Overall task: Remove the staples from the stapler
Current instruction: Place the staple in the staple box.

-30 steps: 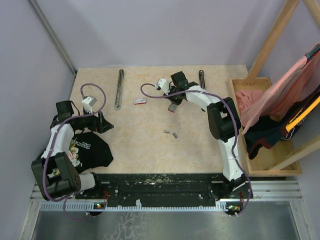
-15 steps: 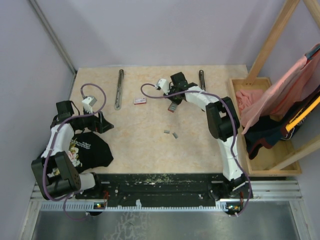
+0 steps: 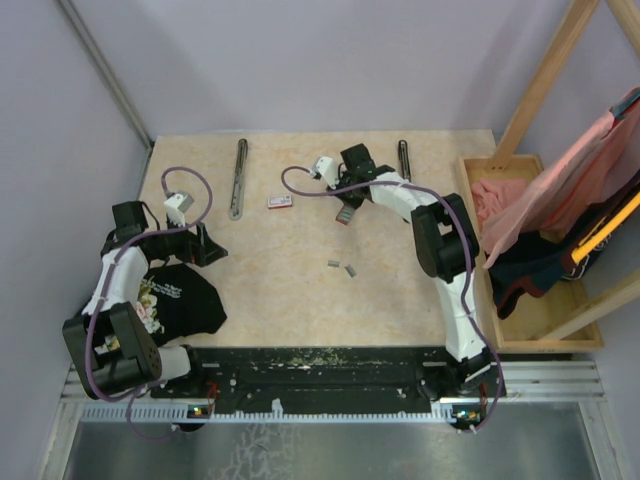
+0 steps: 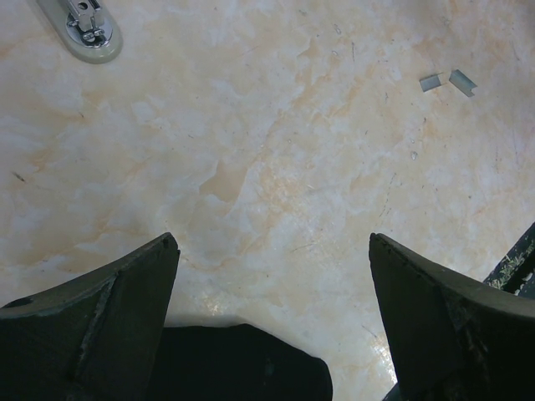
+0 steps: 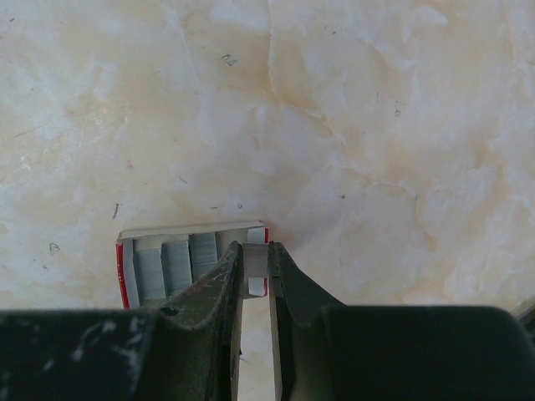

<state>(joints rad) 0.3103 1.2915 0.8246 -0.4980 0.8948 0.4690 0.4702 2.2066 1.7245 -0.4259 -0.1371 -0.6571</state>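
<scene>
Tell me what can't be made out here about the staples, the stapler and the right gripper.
Right wrist view: the right gripper has its fingers across the red-and-white box, hiding part of the staple strips in it.
Top view: the loose staples are too small to tell how many each piece holds.
Left wrist view: the stapler is cut off by the top edge; only one end shows, so whether it is empty is unclear.

The table (image 3: pixel 270 290) is marbled beige, the staples (image 3: pixel 349 269) grey, the box (image 3: pixel 280 201) red-and-white.
</scene>
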